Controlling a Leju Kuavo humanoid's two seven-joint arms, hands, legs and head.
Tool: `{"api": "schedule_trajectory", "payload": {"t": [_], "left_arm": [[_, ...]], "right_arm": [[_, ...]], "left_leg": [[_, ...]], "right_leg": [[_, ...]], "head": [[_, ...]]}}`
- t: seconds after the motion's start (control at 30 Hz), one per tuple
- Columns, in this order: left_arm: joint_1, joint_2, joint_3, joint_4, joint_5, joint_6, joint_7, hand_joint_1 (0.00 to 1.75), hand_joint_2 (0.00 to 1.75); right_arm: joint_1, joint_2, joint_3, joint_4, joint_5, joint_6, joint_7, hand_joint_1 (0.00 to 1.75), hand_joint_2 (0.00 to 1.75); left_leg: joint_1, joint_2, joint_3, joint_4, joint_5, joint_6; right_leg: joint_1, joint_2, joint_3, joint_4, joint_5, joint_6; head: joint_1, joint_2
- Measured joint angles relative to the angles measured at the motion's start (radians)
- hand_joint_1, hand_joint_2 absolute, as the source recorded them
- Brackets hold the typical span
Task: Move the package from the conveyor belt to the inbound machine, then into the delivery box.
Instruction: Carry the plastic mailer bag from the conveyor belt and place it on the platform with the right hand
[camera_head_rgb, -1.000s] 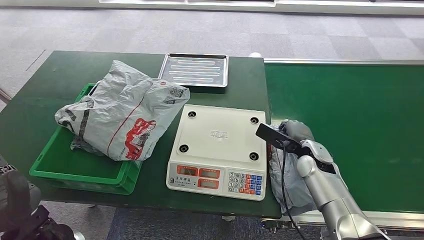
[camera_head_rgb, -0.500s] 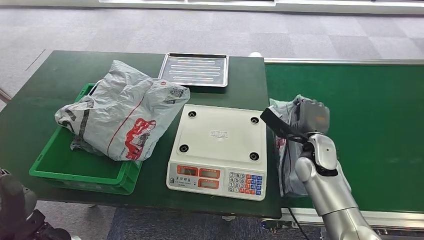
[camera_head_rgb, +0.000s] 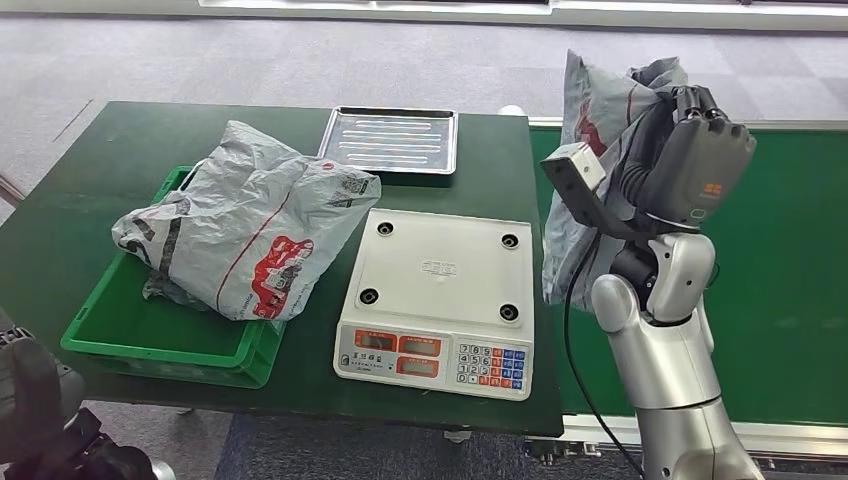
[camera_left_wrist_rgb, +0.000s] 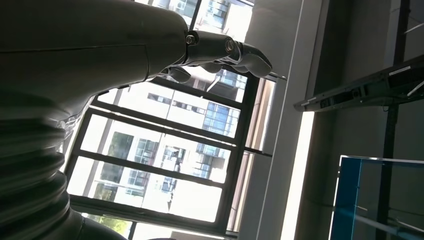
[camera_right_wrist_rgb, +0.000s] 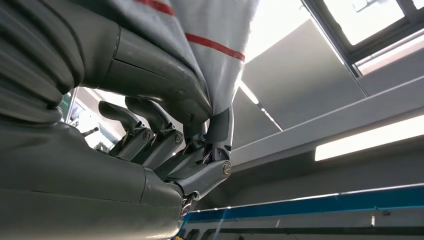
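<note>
A white electronic weighing scale (camera_head_rgb: 437, 300) is set on the dark green table (camera_head_rgb: 70, 210), near its front edge. To its left, a green plastic crate (camera_head_rgb: 150, 340) is placed, and a grey crumpled plastic mailer bag (camera_head_rgb: 240, 230) is laid in it. Behind the scale a shallow metal tray (camera_head_rgb: 391, 140) is placed. To the right of the table the green conveyor belt (camera_head_rgb: 770, 260) is set. Above the belt's near-left part, a second grey plastic package (camera_head_rgb: 585, 170) is held up by the right hand (camera_head_rgb: 690, 170).

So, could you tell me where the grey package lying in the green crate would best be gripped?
Probably at the raised, crumpled ridge of the grey package, coming from above. It bulges over the rim of the green crate, so the loose folds on top give a robot hand something to pinch; the crate walls block its sides.
</note>
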Motion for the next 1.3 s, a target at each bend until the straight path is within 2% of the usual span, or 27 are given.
{"api": "schedule_trajectory", "payload": {"t": [0.07,0.13,0.23,0.37,0.47,0.6,0.77,0.9,1.03,1.17,1.23,1.3], "left_arm": [[-0.007,0.002,-0.001,0.007,0.009,-0.004,0.0,0.0,1.75],[-0.022,0.004,-0.002,0.018,0.022,-0.016,0.0,0.0,1.75],[-0.051,0.009,-0.009,0.047,0.04,-0.041,0.003,0.0,1.75],[-0.07,0.014,-0.018,0.084,0.06,-0.068,0.002,0.0,1.75],[-0.085,0.016,-0.024,0.108,0.064,-0.077,0.004,0.0,1.75],[-0.115,0.02,-0.029,0.133,0.071,-0.07,0.012,0.0,1.75],[-0.134,0.026,-0.044,0.159,0.074,-0.068,0.016,0.0,1.75],[-0.139,0.03,-0.052,0.174,0.074,-0.068,0.016,0.0,1.75],[-0.149,0.034,-0.058,0.191,0.064,-0.046,0.017,0.0,1.75],[-0.151,0.037,-0.059,0.206,-0.045,0.081,0.014,0.0,1.75],[-0.151,0.038,-0.059,0.212,-0.084,0.133,0.011,0.0,1.75],[-0.151,0.039,-0.059,0.217,-0.094,0.148,0.009,0.0,1.75]], "right_arm": [[-0.02,0.012,0.008,0.009,-0.025,0.058,-0.021,1.75,1.75],[-0.056,0.031,0.035,0.052,-0.057,0.162,-0.052,1.75,1.75],[-0.124,0.085,0.117,0.2,-0.099,0.261,-0.1,1.75,1.75],[-0.186,0.162,0.22,0.424,-0.131,0.241,-0.119,1.75,1.75],[-0.227,0.208,0.261,0.562,-0.155,0.233,-0.118,1.75,1.75],[-0.278,0.26,0.283,0.702,-0.182,0.226,-0.112,1.75,1.75],[-0.322,0.299,0.286,0.822,-0.213,0.222,-0.14,1.7,1.75],[-0.338,0.314,0.286,0.873,-0.246,0.241,-0.189,0.0,1.75],[-0.342,0.32,0.286,0.902,-0.281,0.235,-0.225,0.0,0.0],[-0.338,0.313,0.285,0.864,-0.3,0.131,-0.211,0.0,0.0],[-0.335,0.303,0.285,0.807,-0.297,0.118,-0.189,0.0,0.0],[-0.332,0.295,0.285,0.764,-0.293,0.126,-0.177,0.0,0.0]], "left_leg": [[0.0,0.0,0.0,0.0,0.0,0.0],[0.0,0.003,0.0,0.0,0.0,0.0],[0.0,0.006,0.002,0.0,0.0,-0.001],[0.001,0.004,0.002,0.0,0.002,-0.004],[0.001,0.003,0.002,0.0,0.003,-0.004],[0.001,0.002,0.001,0.0,0.003,-0.004],[0.001,0.002,0.001,0.0,0.002,-0.004],[0.001,0.002,0.001,0.0,0.002,-0.004],[0.001,0.002,0.001,0.0,0.002,-0.004],[0.001,0.003,0.001,0.0,0.002,-0.004],[0.001,0.003,0.001,0.0,0.002,-0.004],[0.001,0.003,0.001,0.0,0.002,-0.004]], "right_leg": [[0.0,0.0,0.0,0.0,0.0,0.0],[0.0,0.003,0.0,0.0,0.001,-0.001],[0.001,0.006,0.0,0.0,0.002,-0.002],[0.003,0.004,0.0,0.0,0.003,-0.003],[0.003,0.003,0.0,0.0,0.002,-0.003],[0.003,0.003,0.0,0.0,0.002,-0.003],[0.003,0.003,0.0,0.0,0.002,-0.003],[0.003,0.003,0.0,0.0,0.002,-0.003],[0.003,0.003,0.0,0.0,0.002,-0.003],[0.003,0.004,-0.001,0.0,0.002,-0.003],[0.003,0.004,-0.001,0.0,0.002,-0.003],[0.003,0.004,-0.001,0.0,0.002,-0.003]], "head": [[0.0,0.0],[0.0,0.0],[0.0,0.0],[0.0,0.0],[0.0,0.0],[0.0,0.0],[0.0,0.0],[0.0,0.0],[0.0,0.0],[0.0,0.0],[0.0,0.0],[0.0,0.0]]}}
